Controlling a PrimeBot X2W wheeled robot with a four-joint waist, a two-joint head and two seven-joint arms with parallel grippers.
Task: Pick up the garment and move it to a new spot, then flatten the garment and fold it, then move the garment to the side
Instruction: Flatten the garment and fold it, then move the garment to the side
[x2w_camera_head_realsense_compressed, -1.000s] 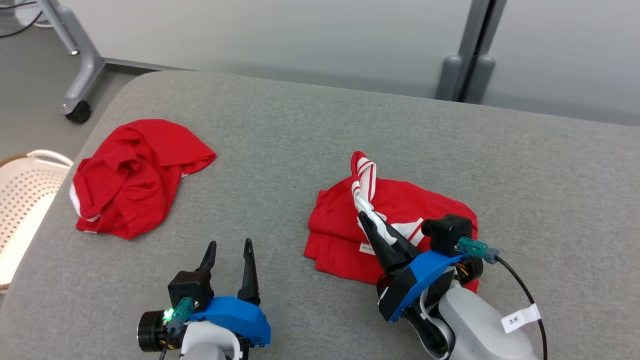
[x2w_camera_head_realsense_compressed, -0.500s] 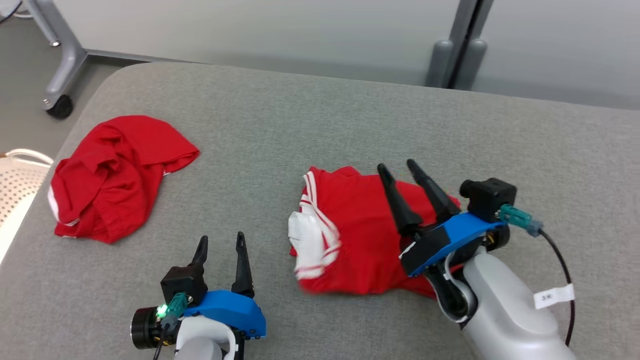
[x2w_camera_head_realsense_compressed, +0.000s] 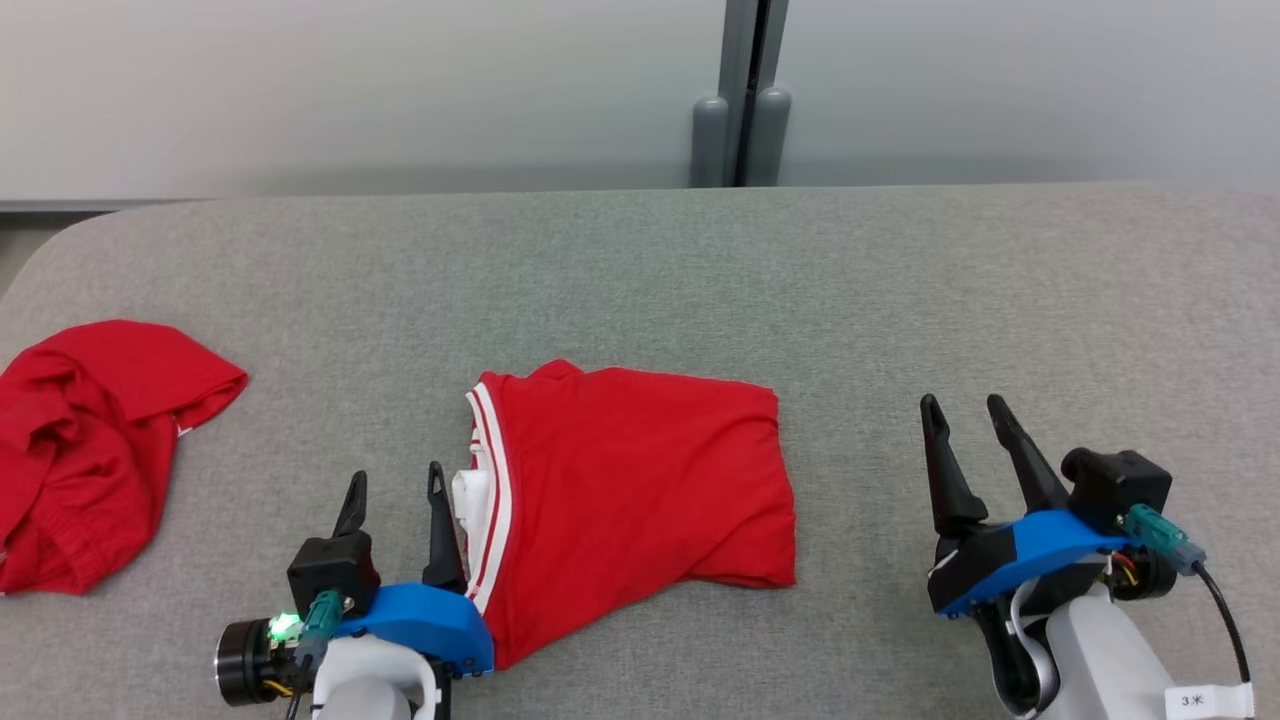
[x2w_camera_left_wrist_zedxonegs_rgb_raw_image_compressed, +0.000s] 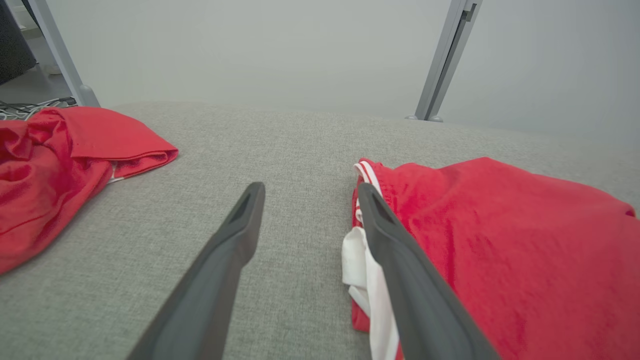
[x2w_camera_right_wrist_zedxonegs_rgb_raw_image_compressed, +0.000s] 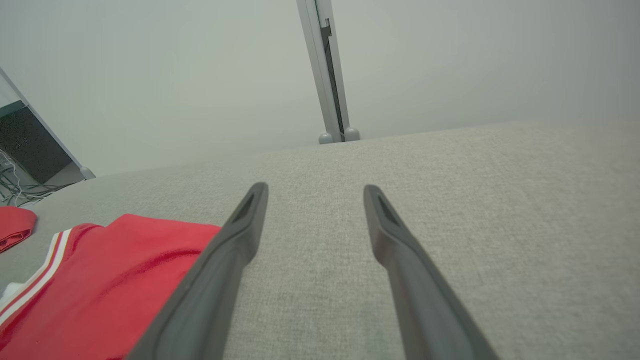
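Lying roughly flat mid-way across the grey table (x2w_camera_head_realsense_compressed: 640, 260), the red garment (x2w_camera_head_realsense_compressed: 640, 480) looks moved and partly folded, white lining (x2w_camera_head_realsense_compressed: 472, 495) poking out beside the left gripper (x2w_camera_head_realsense_compressed: 396, 473), which gapes empty like the right gripper (x2w_camera_head_realsense_compressed: 962, 401), so neatening and the sideways shift look left to do.

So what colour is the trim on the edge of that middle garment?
White stripes on the red garment, along its left edge; clearest in the head view.
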